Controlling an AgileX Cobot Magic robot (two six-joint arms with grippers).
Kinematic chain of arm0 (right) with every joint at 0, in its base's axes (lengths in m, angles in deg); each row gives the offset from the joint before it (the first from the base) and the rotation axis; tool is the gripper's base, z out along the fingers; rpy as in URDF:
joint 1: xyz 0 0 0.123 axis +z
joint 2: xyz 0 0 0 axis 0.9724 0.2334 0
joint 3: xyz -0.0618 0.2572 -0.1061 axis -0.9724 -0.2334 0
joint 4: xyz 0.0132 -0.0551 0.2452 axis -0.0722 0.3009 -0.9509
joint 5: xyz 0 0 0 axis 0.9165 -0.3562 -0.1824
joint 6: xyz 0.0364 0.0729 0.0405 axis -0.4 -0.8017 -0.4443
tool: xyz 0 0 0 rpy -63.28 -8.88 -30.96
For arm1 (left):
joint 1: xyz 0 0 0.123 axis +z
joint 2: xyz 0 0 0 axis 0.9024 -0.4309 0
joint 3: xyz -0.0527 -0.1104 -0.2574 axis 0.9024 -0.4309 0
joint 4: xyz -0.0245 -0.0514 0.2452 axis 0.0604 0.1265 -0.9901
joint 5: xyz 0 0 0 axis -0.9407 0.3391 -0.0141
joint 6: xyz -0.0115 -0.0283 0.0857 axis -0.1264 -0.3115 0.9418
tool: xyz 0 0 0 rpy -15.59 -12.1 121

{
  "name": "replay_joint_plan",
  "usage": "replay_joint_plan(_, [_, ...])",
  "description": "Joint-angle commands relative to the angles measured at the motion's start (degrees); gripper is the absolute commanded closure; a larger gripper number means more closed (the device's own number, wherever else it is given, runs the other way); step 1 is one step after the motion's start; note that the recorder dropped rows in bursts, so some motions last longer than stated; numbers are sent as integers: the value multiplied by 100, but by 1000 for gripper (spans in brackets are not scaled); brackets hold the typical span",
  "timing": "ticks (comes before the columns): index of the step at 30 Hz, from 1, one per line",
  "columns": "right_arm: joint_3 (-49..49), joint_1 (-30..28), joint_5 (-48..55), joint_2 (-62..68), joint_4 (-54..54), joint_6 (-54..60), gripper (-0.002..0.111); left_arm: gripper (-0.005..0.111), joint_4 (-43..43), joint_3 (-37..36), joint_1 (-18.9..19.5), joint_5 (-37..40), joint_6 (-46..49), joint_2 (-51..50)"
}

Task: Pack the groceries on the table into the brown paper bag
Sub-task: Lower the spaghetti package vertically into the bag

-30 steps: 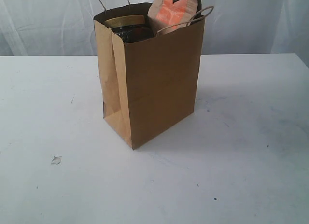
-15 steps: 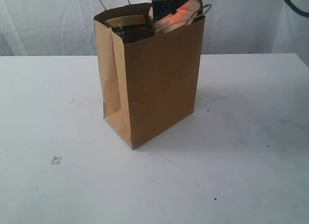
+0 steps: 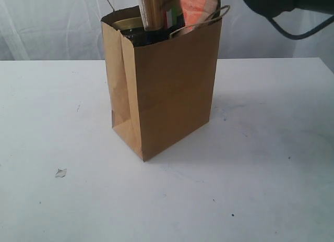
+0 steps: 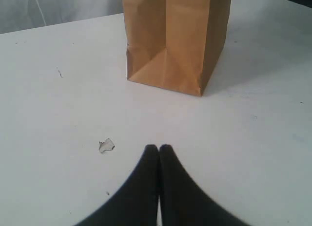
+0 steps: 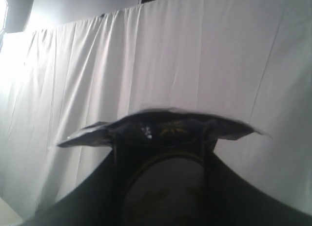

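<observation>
Since a second ago the long spaghetti pack (image 3: 155,10) has come into the mouth of the brown paper bag (image 3: 167,85), upright between gold-lidded jar (image 3: 125,24) and kraft pouch (image 3: 194,4); right gripper (image 5: 163,153) clamps the pack's crimped end; left gripper (image 4: 159,149) hovers over the table (image 3: 261,148), fingers pressed together, empty. Insertion seems underway; next, lower straight down clear of rim and handles, then release.

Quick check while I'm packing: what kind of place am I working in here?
Probably a staged test booth or lab, not a shop: a plain white table, white curtains hung behind it, and one brown paper bag.
</observation>
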Motion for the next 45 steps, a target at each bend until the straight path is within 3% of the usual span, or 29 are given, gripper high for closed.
replay_joint_plan(1, [120, 55, 229, -67, -77, -282, 108, 107, 29, -15, 26, 5, 0, 30])
replay_joint_plan(6, [39, 59, 949, -67, -77, -294, 108, 107, 29, -15, 26, 5, 0, 30])
replay_joint_plan(25, [-1154, 59, 867, -67, -77, -344, 108, 107, 29, -15, 26, 5, 0, 30])
replay_joint_plan(45, [-1418, 59, 1438, -130, -77, -355, 108, 107, 29, -15, 26, 5, 0, 30])
